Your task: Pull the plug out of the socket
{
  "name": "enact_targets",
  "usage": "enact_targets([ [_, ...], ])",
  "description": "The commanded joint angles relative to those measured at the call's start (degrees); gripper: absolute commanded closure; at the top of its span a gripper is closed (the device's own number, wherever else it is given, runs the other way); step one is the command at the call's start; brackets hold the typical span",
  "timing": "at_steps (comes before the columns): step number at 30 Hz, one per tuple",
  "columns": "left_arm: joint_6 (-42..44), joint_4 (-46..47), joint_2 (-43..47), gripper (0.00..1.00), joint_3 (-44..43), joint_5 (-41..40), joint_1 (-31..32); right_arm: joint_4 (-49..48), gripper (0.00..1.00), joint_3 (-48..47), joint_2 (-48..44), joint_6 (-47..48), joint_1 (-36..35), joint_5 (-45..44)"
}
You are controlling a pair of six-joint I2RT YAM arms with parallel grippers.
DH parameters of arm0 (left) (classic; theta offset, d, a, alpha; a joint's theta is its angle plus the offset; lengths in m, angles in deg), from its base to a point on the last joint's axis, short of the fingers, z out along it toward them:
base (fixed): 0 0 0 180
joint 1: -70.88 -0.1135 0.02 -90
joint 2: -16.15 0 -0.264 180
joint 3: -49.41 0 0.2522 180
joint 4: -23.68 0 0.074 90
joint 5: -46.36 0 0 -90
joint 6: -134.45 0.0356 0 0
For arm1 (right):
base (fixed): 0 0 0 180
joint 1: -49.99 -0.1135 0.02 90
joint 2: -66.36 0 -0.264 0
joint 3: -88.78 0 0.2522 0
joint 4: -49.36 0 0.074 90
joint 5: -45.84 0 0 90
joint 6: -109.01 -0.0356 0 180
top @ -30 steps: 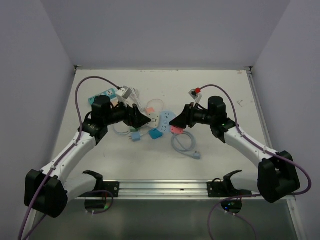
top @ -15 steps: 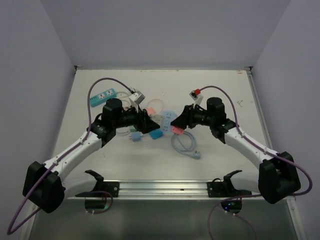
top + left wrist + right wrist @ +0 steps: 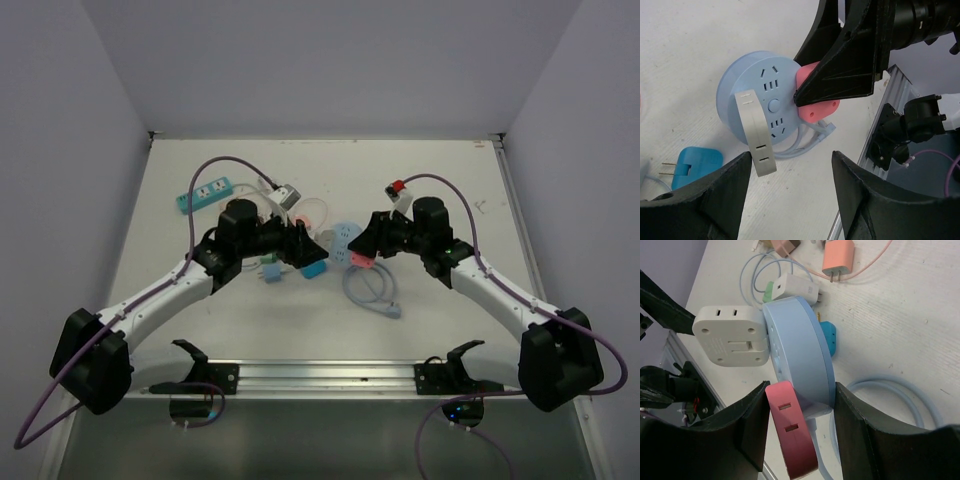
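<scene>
Soft, even light fell from above on the white matte tabletop (image 3: 440,190), bright yet free of glare. Shadows beneath the round pale-blue plastic socket (image 3: 740,100) were faint. My black left fingers (image 3: 705,200) loomed slightly blurred (my right fingers (image 3: 865,440) too); the overhead view was sharp.

One round socket (image 3: 800,355), two attached plugs (image 3: 730,335), one power strip (image 3: 205,193)

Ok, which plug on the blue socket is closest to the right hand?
The pink plug, between the right hand's fingers together with the socket. The white plug sits farther out, facing the left hand.
</scene>
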Motion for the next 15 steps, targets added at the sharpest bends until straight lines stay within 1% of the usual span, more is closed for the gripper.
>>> enact_targets([
  [1, -1.4, 2.5, -0.2, 0.32, -1.0, -2.2, 1.5, -1.8, 1.00, -2.8, -2.0, 0.7, 0.1, -3.6],
  [4, -1.2, -0.5, -0.2, 0.32, -1.8, -8.1, 1.7, -1.6, 1.00, -2.7, -2.4, 0.9, 0.2, -4.1],
  [5, -0.9, -1.3, -0.1, 0.32, -2.0, -11.3, 1.7, -1.5, 1.00, -2.6, -2.6, 0.8, 0.1, -4.5],
  [8, -0.9, -3.6, -0.2, 0.32, -2.3, -16.7, 1.8, -1.1, 1.00, -2.7, -2.8, 0.8, -0.2, -5.2],
  [11, -0.9, -3.9, -1.0, 0.36, -2.9, -18.8, 2.1, -1.1, 1.00, -2.7, -2.7, 0.9, -0.7, -5.4],
  [12, -0.9, -3.9, -1.9, 0.39, -3.3, -18.8, 2.3, -1.1, 1.00, -2.7, -2.6, 1.0, -0.8, -5.7],
  [15, -0.8, -3.7, -3.5, 0.41, -4.9, -19.9, 3.5, -1.1, 1.00, -2.7, -2.2, 1.0, -1.2, -6.3],
])
